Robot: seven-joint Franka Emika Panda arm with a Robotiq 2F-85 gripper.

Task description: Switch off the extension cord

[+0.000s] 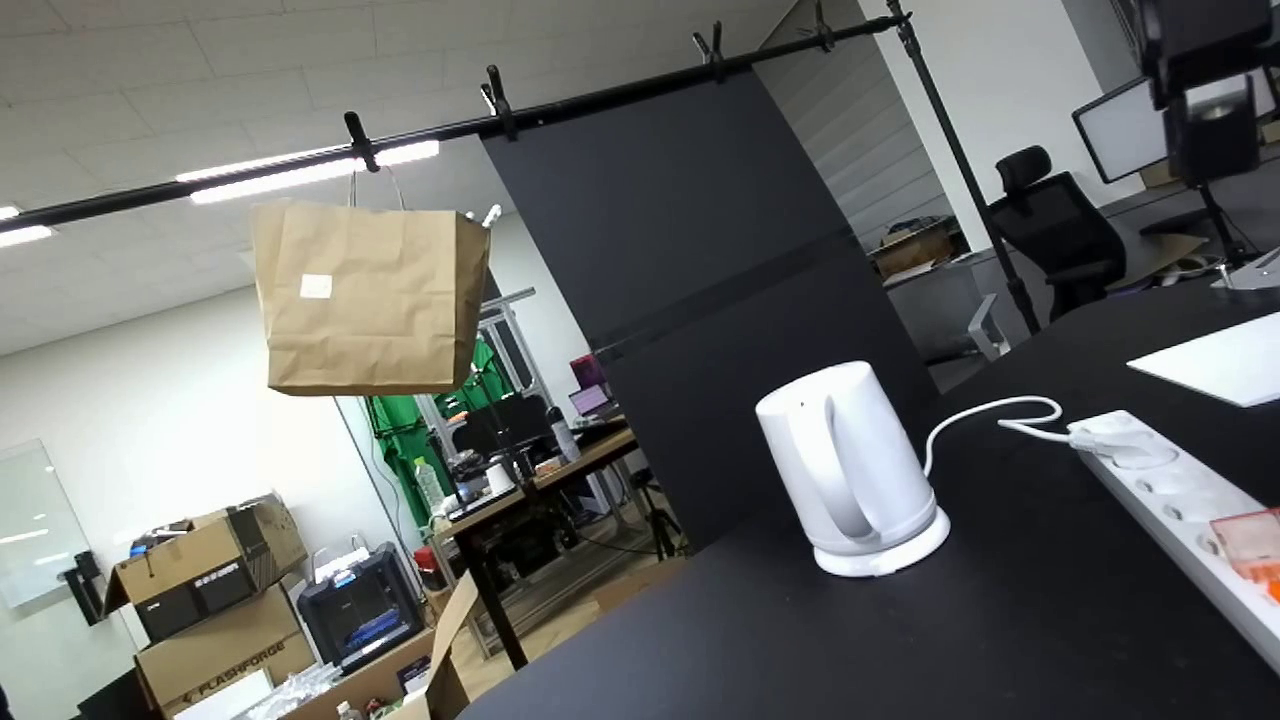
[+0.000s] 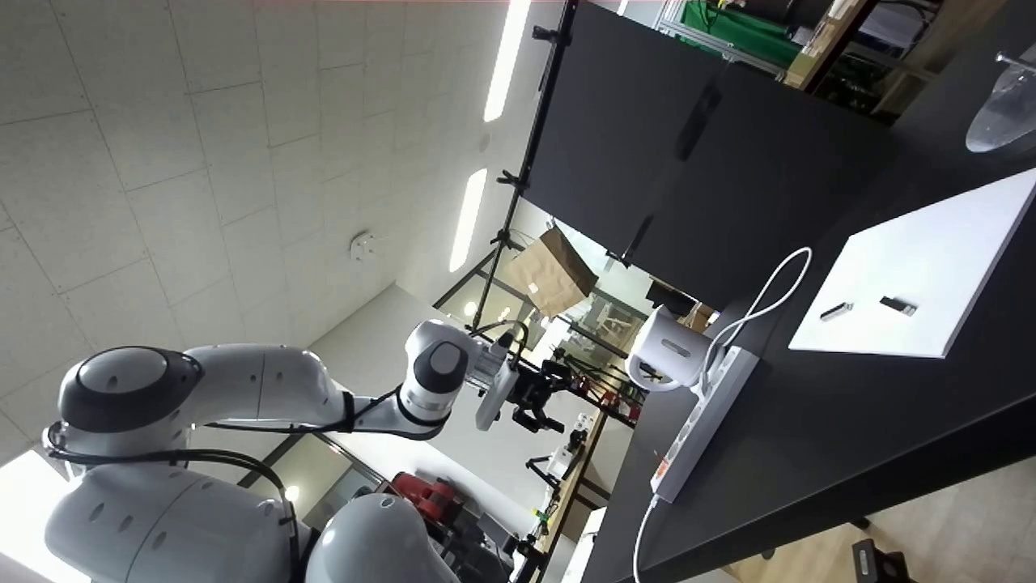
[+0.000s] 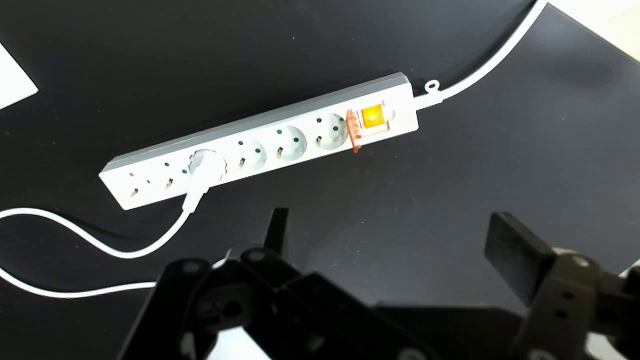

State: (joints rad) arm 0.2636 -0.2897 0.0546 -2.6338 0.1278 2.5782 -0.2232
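The extension cord, a long white power strip, lies flat on the black table in the wrist view (image 3: pixel 267 140) and in both exterior views (image 1: pixel 1190 500) (image 2: pixel 708 417). Its switch (image 3: pixel 372 116) glows yellow-orange at the cable end. A clear reddish switch cover (image 3: pixel 354 131) stands hinged open beside it; it also shows in an exterior view (image 1: pixel 1245 540). My gripper (image 3: pixel 391 215) is open and empty, its fingers wide apart with bare table showing between them. In an exterior view the gripper (image 2: pixel 544 421) hangs in the air, apart from the strip.
A white kettle (image 1: pixel 850 470) stands beside the strip; its plug (image 3: pixel 202 175) sits in one socket and its cord (image 3: pixel 85 235) loops on the table. A white board (image 2: pixel 914 267) with two small dark pieces lies nearby. A clear object (image 2: pixel 1004 109) is at the table's far side.
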